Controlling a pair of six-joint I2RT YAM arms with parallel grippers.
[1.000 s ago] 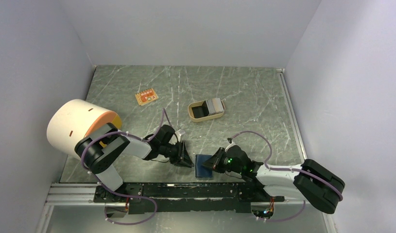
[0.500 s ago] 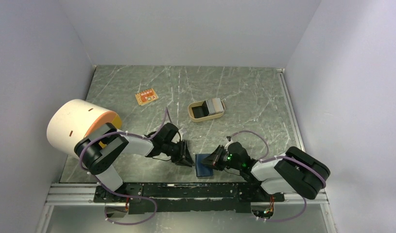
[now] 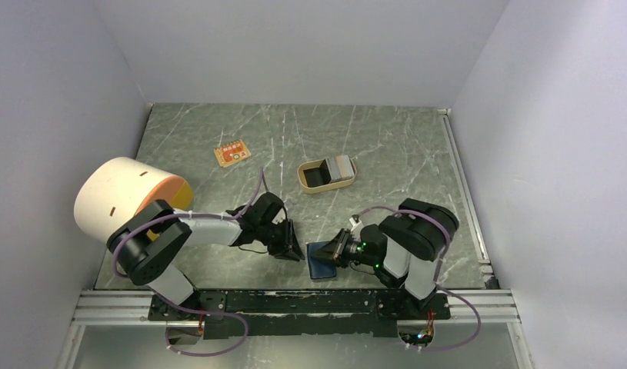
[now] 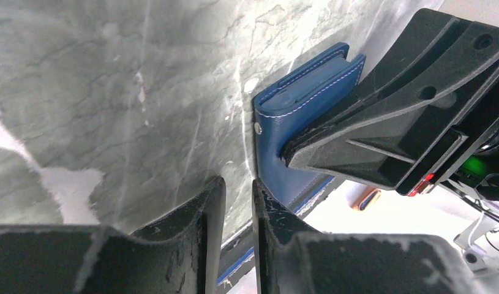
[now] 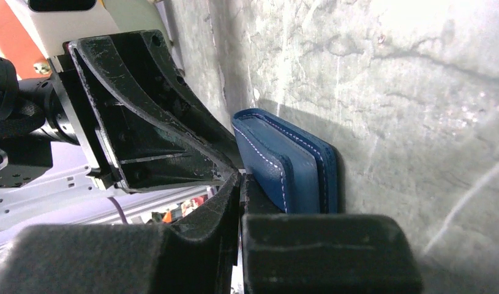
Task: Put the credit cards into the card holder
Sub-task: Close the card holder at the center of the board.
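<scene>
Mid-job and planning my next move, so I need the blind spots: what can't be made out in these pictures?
Wallet slots: folded shut in every view.
Right gripper: fingers together at the wallet; in the right wrist view its own fingers hide whether a flap is pinched.
Cards in the tray: top view only, too small to count.

You have a grey-green marble-patterned tabletop with white veins, boxed in by plain pale lavender walls on three sides, a silver aluminium rail along your near edge.
</scene>
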